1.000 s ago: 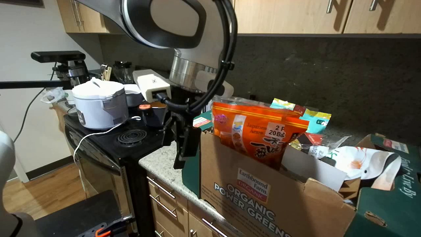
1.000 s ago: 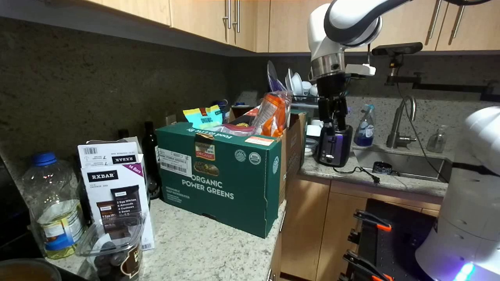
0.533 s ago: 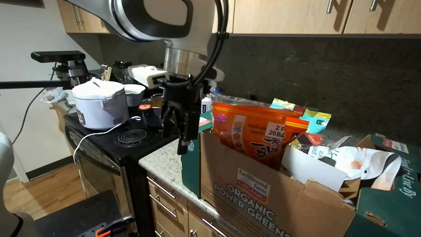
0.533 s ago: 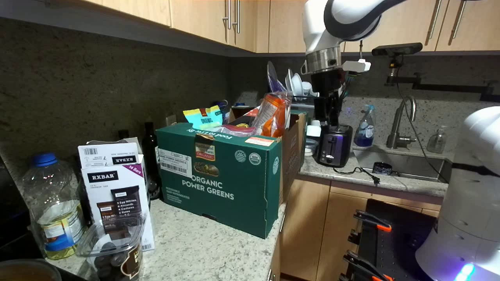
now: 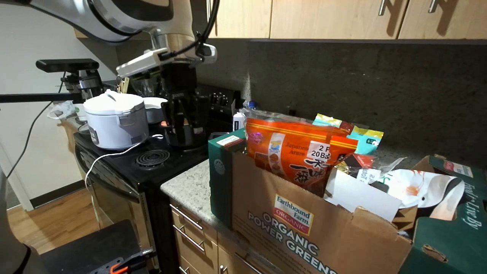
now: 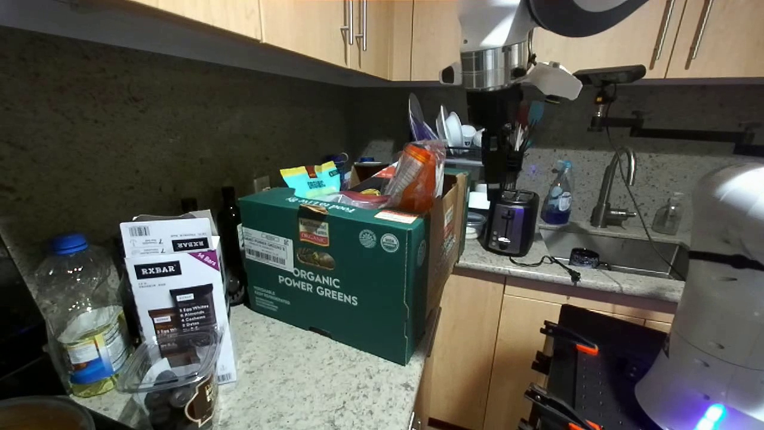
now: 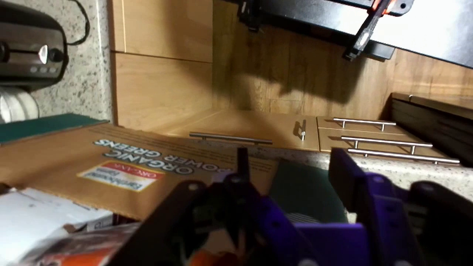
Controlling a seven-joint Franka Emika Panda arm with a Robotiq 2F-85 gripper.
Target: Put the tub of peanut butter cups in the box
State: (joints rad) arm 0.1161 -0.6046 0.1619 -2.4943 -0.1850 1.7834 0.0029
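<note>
Cardboard box (image 6: 340,272), green-ended, on counter (image 6: 298,376); orange bag (image 5: 291,150), inside the box; clear tub of peanut butter cups (image 6: 176,388), outside the box, off its green end; gripper (image 7: 290,166), jaws spread apart, near the box

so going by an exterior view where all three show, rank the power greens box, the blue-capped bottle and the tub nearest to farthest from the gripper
1. The power greens box: on the counter, just left of the gripper in that view
2. The tub: lower left of the picture
3. The blue-capped bottle: farther left, behind the tub
</note>
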